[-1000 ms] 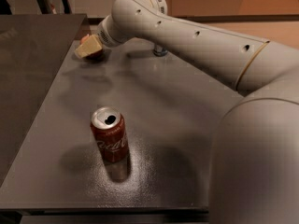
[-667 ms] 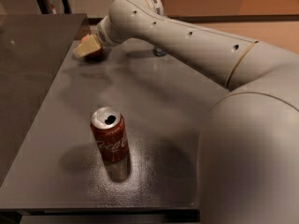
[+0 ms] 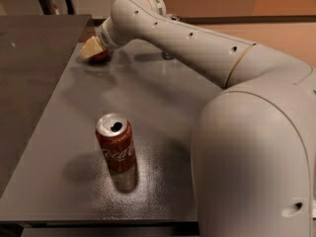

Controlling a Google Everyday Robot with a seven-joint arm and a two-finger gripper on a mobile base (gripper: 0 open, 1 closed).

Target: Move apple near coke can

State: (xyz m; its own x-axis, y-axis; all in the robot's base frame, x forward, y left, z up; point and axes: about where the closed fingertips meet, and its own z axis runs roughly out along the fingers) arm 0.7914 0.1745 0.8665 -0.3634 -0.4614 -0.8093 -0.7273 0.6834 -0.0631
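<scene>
Grasping step: the tool (image 3: pixel 94 49), upper left on the worktop (image 3: pixel 163 112), covers what seems the apple (image 3: pixel 100 58); whether it grips I cannot tell. Next, carry the apple down beside the coke can (image 3: pixel 115 143), lower centre

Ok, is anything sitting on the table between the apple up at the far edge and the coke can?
Nothing visible does. The gripper is at the apple by the far left edge of the table, and the coke can stands nearer the front. Only bare surface lies between them; the arm reaches in from the right.
</scene>
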